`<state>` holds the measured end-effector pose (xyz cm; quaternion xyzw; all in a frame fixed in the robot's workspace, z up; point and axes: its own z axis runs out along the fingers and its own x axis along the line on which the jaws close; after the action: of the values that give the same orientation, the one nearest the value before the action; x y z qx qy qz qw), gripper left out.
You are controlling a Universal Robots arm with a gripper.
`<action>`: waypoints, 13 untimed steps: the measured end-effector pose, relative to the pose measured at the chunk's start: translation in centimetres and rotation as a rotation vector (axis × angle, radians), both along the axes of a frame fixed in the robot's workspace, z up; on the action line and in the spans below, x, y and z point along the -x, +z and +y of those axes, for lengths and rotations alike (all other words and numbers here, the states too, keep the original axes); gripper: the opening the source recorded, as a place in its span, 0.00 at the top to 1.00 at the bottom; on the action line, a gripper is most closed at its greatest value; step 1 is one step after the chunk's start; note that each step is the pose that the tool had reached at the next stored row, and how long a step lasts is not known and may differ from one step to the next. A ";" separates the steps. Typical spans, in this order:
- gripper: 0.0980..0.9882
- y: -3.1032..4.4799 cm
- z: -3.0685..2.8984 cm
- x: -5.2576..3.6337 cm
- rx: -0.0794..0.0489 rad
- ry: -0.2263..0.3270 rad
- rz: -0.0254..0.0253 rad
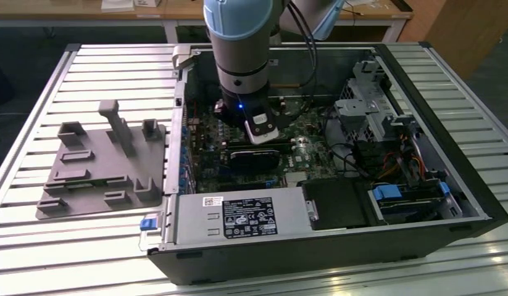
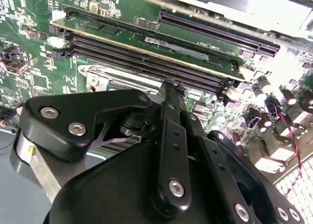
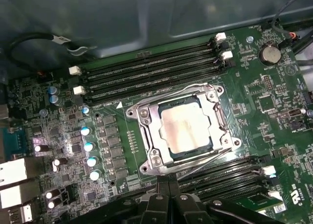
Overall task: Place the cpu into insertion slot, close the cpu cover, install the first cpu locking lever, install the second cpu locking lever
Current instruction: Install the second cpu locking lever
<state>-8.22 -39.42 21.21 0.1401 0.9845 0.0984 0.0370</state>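
hovering low over the motherboard [image 3: 274, 101], i see my fingers [image 3: 168, 197] pressed together, grasping nothing, in both wrist views. just beyond them in the first wrist view, the cpu [image 3: 185, 127] sits in the insertion slot [image 3: 215, 145] with the cpu cover [image 3: 155, 136] down around it. past it run memory slots [image 3: 146, 72], toward the case wall [image 3: 122, 18].

A slatted metal table [image 1: 89, 61] with pale ribbed boards fills most of the exterior view. An open black computer case [image 1: 336, 246] lies on it across the centre and right of the frame, its inside facing up. In the left of the frame, just beside the case, a grey moulded fixture tray [image 1: 101, 163] with upright posts and small blocks rests flat on the slats.
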 end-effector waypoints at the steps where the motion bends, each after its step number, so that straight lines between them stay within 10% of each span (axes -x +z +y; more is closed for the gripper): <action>1: 1.00 -0.05 -0.11 0.01 -0.006 0.000 0.0000; 13: 1.00 -0.99 -0.32 0.87 -0.062 0.000 -0.0006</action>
<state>-9.09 -39.74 20.22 0.1412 0.9810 0.1288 0.0330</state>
